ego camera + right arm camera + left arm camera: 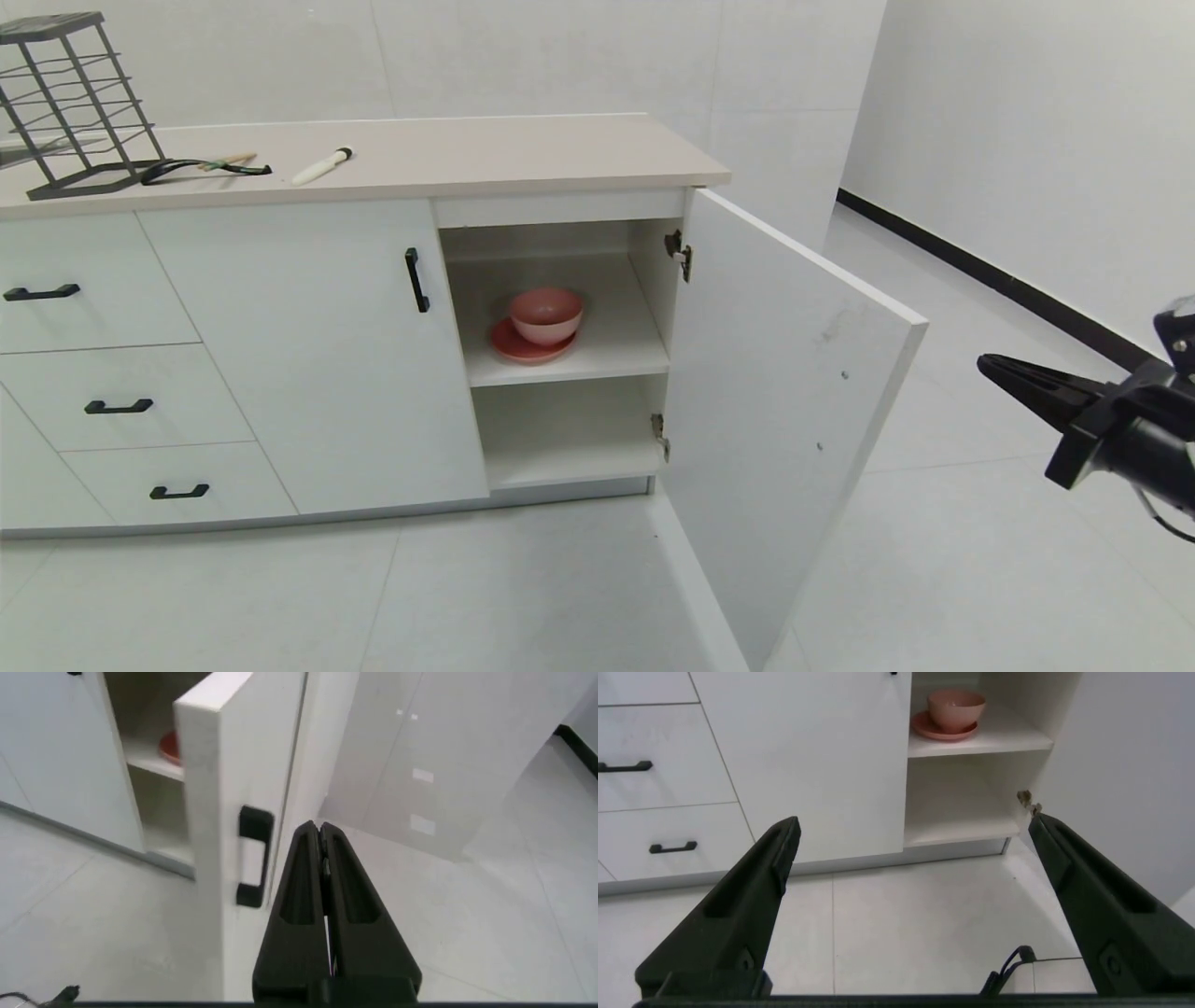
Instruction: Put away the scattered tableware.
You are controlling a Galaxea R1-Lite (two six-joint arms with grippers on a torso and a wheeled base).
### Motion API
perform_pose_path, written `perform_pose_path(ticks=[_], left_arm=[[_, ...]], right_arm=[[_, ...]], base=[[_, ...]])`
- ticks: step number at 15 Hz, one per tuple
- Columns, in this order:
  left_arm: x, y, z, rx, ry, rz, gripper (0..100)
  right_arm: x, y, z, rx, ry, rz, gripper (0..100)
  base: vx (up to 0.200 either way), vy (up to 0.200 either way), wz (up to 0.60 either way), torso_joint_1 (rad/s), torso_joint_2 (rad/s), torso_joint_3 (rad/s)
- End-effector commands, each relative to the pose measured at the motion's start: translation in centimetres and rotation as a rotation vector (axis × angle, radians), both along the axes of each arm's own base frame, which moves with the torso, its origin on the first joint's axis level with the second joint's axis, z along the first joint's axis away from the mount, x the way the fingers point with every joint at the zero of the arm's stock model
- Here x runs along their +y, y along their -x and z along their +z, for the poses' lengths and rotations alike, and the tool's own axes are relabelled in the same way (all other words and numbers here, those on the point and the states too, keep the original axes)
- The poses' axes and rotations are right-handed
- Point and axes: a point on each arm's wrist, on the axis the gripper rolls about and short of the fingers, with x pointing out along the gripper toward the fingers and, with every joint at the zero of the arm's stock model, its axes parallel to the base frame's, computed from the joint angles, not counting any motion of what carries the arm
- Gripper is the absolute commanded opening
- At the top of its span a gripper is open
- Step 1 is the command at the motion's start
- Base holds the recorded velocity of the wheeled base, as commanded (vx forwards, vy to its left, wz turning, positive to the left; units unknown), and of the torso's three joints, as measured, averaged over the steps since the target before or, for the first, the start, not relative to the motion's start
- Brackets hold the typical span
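Note:
A pink bowl (546,315) sits on a pink plate (521,349) on the upper shelf of the open cabinet compartment. The left wrist view also has the bowl (956,707) and plate (941,733), beyond my left gripper (912,826), which is open and empty, low over the floor and facing the cabinet. My right gripper (991,365) hangs shut and empty to the right of the swung-out cabinet door (784,373). In the right wrist view its tip (320,829) is close to the door's black handle (252,856). A white-handled utensil (320,166) and thin dark utensils (205,168) lie on the countertop (523,149).
A black wire rack (70,103) stands at the counter's left end. The neighbouring cabinet door (308,355) is closed, with drawers (93,373) to its left. The lower shelf (560,448) holds nothing. Tiled floor lies open in front; a wall runs along the right.

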Motion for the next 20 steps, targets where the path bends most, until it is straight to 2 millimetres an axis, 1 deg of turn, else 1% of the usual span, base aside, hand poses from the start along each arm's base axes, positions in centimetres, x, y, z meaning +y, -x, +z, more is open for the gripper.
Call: perform_pose_path(ticks=[1,4,7,10,14,16,20], left_arm=[[0.0,0.0,0.0,0.001,0.0,-0.001,100],[0.0,0.0,0.0,0.001,0.0,-0.001,100],[0.0,0.0,0.0,0.001,0.001,-0.001,100],[0.0,0.0,0.0,0.001,0.0,-0.001,100],[0.0,0.0,0.0,0.001,0.001,0.001,100],[0.0,0.0,0.0,0.001,0.001,0.001,100],[0.0,0.0,0.0,0.001,0.001,0.001,100]], right_arm=[[-0.5,-2.9,-0.6,0.025,-0.003,-0.003,0],[-0.4,-4.4,-0.4,0.009,-0.004,0.038,0],[0.2,-4.7,-0.5,-0.006,-0.003,0.071,0],[0.3,-4.8,-0.3,-0.015,-0.002,0.072,0],[1.1,-6.2,0.1,-0.036,-0.003,0.103,0],[1.7,-7.0,-0.3,-0.023,-0.006,0.126,0],[1.9,-8.5,-1.2,-0.026,-0.009,0.182,0]], base=[[0.0,0.0,0.0,0.0,0.0,0.0],[0.0,0.0,0.0,0.0,0.0,0.0],[0.0,0.0,0.0,0.0,0.0,0.0],[0.0,0.0,0.0,0.0,0.0,0.0],[0.0,0.0,0.0,0.0,0.0,0.0],[0.0,0.0,0.0,0.0,0.0,0.0],[0.0,0.0,0.0,0.0,0.0,0.0]])
